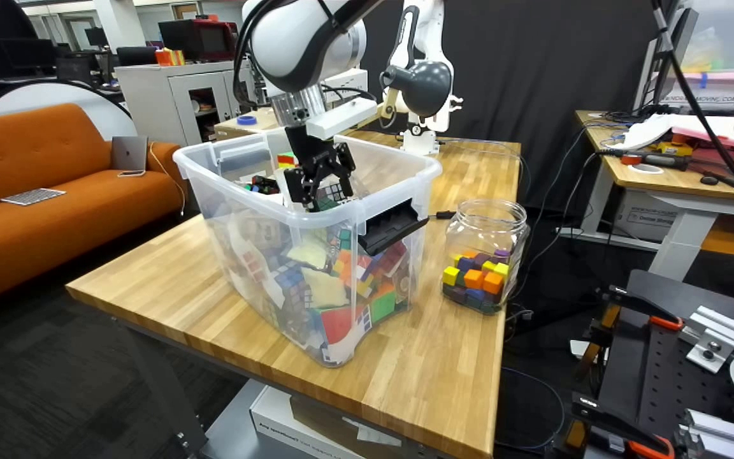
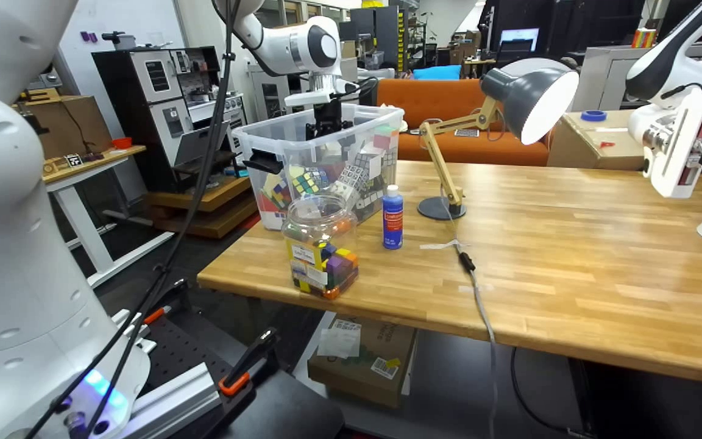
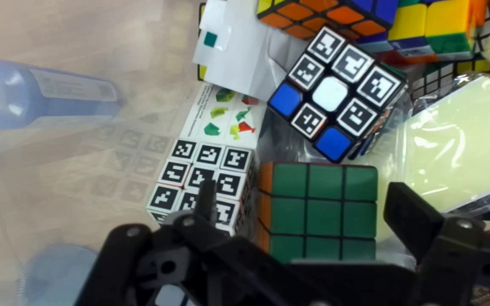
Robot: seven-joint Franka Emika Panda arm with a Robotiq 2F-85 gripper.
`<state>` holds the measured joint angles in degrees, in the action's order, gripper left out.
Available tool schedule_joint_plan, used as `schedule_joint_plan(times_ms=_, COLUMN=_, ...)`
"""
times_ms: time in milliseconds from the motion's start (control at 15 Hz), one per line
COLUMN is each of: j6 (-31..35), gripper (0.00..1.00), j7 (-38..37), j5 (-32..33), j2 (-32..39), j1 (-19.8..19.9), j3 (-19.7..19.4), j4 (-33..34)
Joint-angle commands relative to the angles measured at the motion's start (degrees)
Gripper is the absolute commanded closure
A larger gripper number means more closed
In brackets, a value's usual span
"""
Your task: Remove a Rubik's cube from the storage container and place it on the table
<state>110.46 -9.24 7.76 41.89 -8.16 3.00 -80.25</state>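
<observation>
The clear storage container stands on the wooden table; in an exterior view its wall and the table also show. Many puzzle cubes and papers fill it. My gripper is inside, pointing down; both exterior views show it there. In the wrist view a Rubik's cube with a green face lies between the open fingers, with gaps on both sides. The left finger overlaps a white tag-patterned cube. The green cube's near edge is hidden by the gripper.
A black-and-white tagged cube and bagged yellow paper lie beside the green cube. A clear jar of coloured blocks, a blue bottle and a desk lamp stand near the container. A second arm stands behind.
</observation>
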Motion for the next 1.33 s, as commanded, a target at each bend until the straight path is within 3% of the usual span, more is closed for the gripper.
schedule_joint_plan(times_ms=0, j6=-3.4, gripper=0.00, j7=2.1, j5=-1.8, j2=1.4, j1=0.2, j3=-0.1, j4=3.3)
schedule_joint_plan(times_ms=1000, j6=-5.5, gripper=0.01, j7=2.2, j5=-5.7, j2=8.6, j1=0.6, j3=0.0, j4=12.8)
schedule_joint_plan(times_ms=1200, j6=-6.3, gripper=0.21, j7=2.0, j5=-6.7, j2=8.9, j1=0.6, j3=0.1, j4=13.6)
schedule_joint_plan(times_ms=1267, j6=-6.6, gripper=0.33, j7=1.9, j5=-6.9, j2=8.8, j1=0.6, j3=0.1, j4=13.8)
